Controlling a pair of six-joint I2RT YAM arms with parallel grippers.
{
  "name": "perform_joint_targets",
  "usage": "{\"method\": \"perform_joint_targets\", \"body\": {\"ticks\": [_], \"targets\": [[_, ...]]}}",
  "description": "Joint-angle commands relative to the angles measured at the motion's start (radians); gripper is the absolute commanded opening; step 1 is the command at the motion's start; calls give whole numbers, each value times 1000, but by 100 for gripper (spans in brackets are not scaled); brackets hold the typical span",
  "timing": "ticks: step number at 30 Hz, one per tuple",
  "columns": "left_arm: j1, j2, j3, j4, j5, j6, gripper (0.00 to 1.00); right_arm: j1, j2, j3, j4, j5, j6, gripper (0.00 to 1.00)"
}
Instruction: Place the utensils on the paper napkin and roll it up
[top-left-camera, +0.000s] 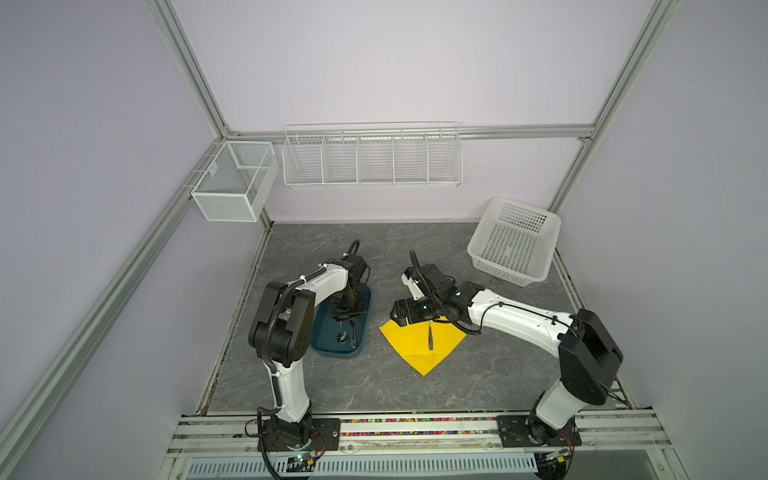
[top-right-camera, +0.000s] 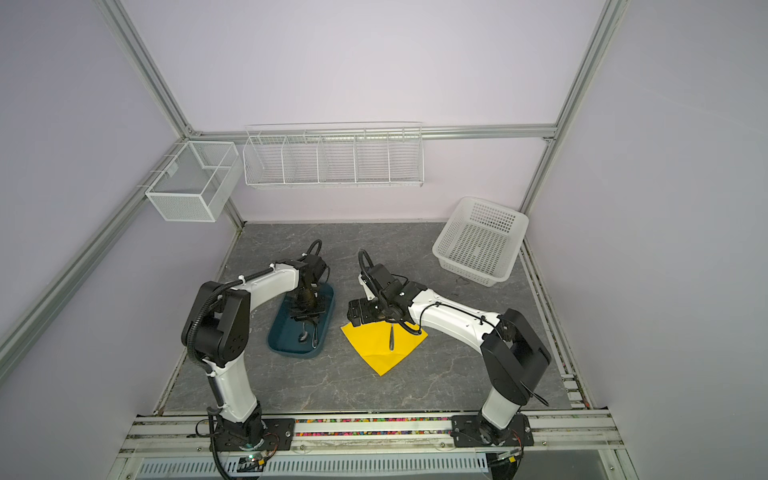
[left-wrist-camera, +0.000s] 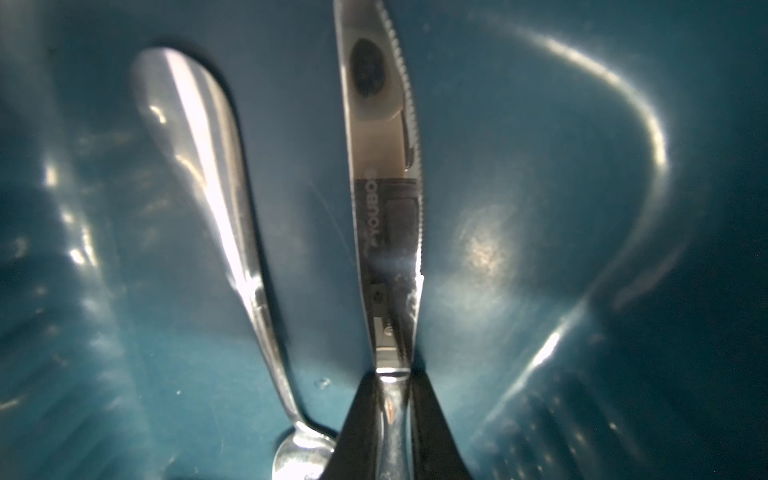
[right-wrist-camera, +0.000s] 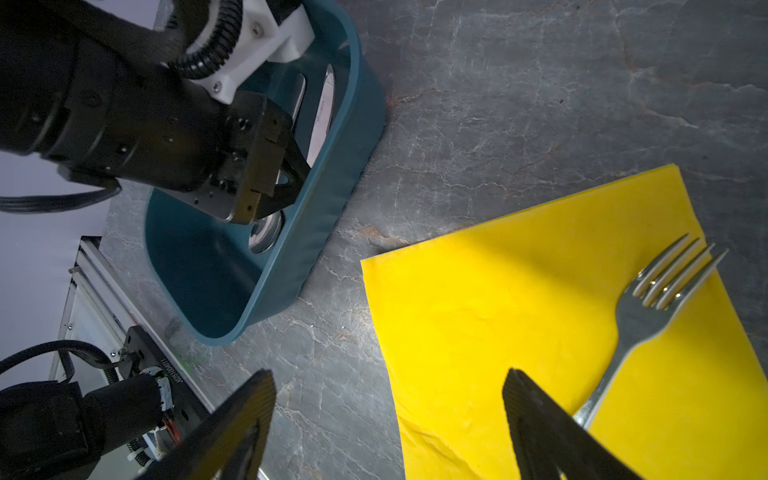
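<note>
Item 1, knife (left-wrist-camera: 382, 166): the left gripper (left-wrist-camera: 392, 419) is pinching it narrowly at the neck, with the blade running out ahead of the jaws. It is stiff, polished steel and probably slippery, so it is calling for a firm hold near the handle.

Item 2, spoon (left-wrist-camera: 199, 166): lying just beside those jaws in the teal tray (left-wrist-camera: 582, 208).

Item 3, fork (right-wrist-camera: 648, 316): resting on the paper napkin (right-wrist-camera: 498, 311), with its handle passing by one finger of the right gripper (right-wrist-camera: 388, 378), which is standing wide and empty. The napkin is likely light and limp.

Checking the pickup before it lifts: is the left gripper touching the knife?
Touching. The left wrist view shows the left gripper shut on the knife near its handle, both fingers pressed against the metal with no gap.
</note>
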Motion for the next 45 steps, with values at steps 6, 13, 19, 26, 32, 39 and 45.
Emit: {"method": "perform_joint_targets", "body": {"ticks": [6,13,19,26,32,39,45], "targets": [[0,155,-71,56,-33,5,20,0,-60,-42,-3,30,23,89],[3,170,-94,102,19,29,16,2,-30,13,-59,70,48,89],[5,176,-92,120,34,24,14,2,-15,16,-51,109,113,89],[5,174,-85,123,41,21,13,2,-19,-10,-7,132,205,89],[2,178,-77,125,43,4,13,-1,0,23,-69,149,189,89],[0,183,-81,123,27,14,11,-1,-8,3,-27,138,211,89],[0,191,-53,110,31,44,10,4,-19,10,-33,113,210,89]]}}
